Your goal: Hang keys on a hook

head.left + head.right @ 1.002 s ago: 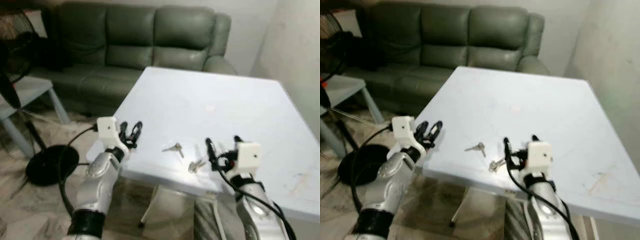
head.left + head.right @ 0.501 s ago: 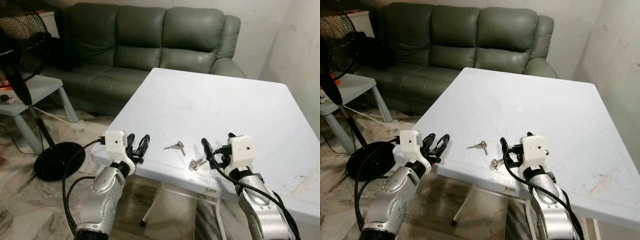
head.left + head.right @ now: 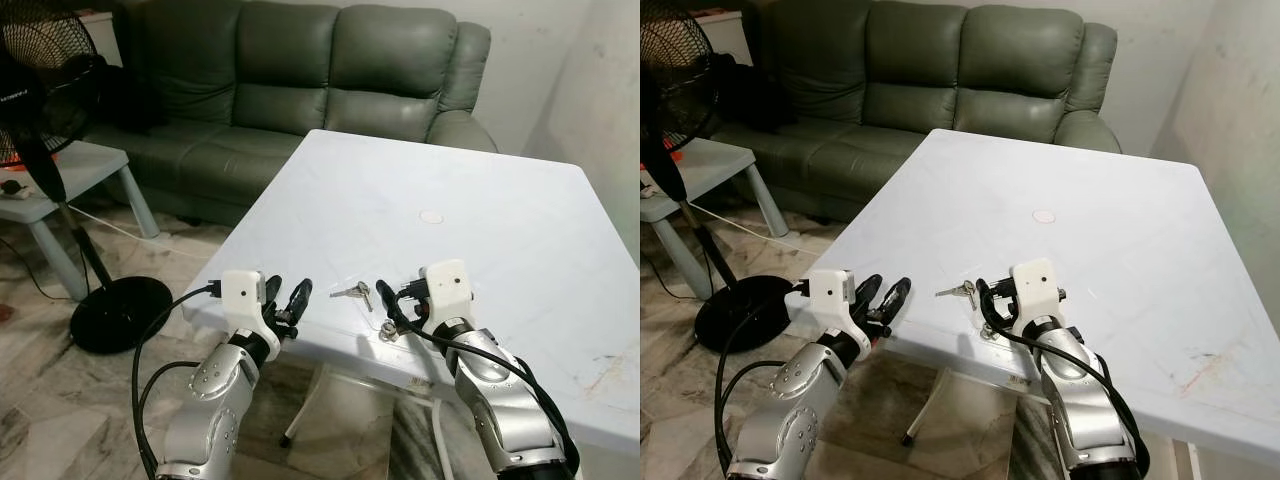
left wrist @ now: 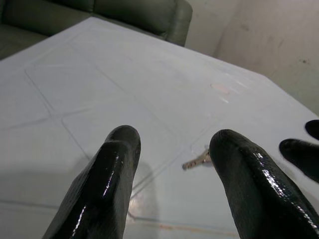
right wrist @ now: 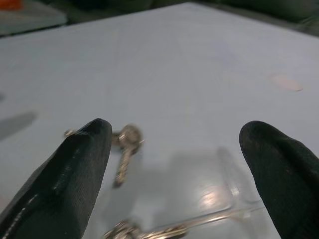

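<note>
Left eye view: the keys (image 3: pixel 352 292) lie flat near the front edge of the white table (image 3: pixel 520 240), their long axis running roughly along that edge. The right gripper (image 3: pixel 392 304), fingers spread and empty, hovers just beside them; the left gripper (image 3: pixel 286 300), also spread and empty, sits at the table's front corner. A green sofa (image 3: pixel 330 70) stands behind, a fan (image 3: pixel 40 70) to the left.

Right wrist view: the keys (image 5: pixel 124 144) lie between the spread fingers (image 5: pixel 75 169).

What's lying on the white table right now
Two sets of keys and near the table's front edge, plus a small round mark farther back. The right gripper partly covers the nearer set.
</note>
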`<state>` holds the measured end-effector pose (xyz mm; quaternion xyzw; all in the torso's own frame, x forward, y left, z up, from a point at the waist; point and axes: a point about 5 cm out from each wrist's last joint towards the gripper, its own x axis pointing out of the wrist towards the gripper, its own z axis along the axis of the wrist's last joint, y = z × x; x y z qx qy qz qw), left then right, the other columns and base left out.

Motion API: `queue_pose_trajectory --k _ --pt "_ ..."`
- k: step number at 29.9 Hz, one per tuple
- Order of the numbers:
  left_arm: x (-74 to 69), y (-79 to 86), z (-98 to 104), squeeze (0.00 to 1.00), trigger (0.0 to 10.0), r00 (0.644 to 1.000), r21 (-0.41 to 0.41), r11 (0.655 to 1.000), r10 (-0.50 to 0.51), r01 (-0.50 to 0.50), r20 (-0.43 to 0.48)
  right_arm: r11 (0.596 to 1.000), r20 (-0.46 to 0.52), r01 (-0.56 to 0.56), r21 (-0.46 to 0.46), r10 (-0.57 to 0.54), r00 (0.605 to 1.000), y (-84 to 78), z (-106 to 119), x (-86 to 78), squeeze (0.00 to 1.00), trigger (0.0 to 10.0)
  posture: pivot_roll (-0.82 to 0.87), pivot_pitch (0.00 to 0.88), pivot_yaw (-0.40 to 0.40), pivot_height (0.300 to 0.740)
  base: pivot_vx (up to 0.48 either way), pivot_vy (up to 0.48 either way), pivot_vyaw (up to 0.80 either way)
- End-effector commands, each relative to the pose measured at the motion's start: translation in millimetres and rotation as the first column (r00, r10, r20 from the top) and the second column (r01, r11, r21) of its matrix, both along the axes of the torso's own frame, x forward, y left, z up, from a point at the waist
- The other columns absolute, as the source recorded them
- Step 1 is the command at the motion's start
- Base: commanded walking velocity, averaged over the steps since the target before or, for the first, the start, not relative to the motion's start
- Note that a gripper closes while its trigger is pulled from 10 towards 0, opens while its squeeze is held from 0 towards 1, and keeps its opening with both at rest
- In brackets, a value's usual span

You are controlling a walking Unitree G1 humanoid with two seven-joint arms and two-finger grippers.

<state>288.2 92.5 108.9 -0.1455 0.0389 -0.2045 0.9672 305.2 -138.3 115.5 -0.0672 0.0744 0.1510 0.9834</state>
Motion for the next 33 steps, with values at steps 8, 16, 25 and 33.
queue_pose_trajectory --k 8,16,25,33 --pt "-4.9 -10.0 3 0.00 10.0 0.998 0.019 0.998 -0.061 0.061 0.008 0.996 -0.093 -0.085 -0.008 0.084 0.992 -2.4 -15 -16.4 0.00 10.0 0.00 0.000 -0.033 0.740 0.000 0.000 0.00" --pt "-3.7 -11.8 4 0.00 10.0 0.998 0.017 0.998 -0.068 0.068 0.006 0.998 -0.121 -0.050 -0.035 0.046 0.992 -6.1 -21 -22.1 0.00 10.0 -0.01 0.000 -0.026 0.740 0.000 0.000 0.00" --pt "-4.3 -12.6 4 0.00 10.0 0.997 0.017 0.997 -0.075 0.075 0.003 1.000 -0.124 -0.023 -0.010 0.021 0.992 1.5 -20 -23.4 0.00 2.5 -0.01 0.000 -0.025 0.740 0.000 0.000 0.00" --pt "-6.2 -13.3 4 0.00 10.0 0.997 0.015 0.997 -0.074 0.074 -0.004 0.996 -0.149 -0.070 0.064 0.079 0.986 15.1 -19 -28.0 0.00 10.0 -0.01 0.003 -0.026 0.740 0.000 0.000 0.00"
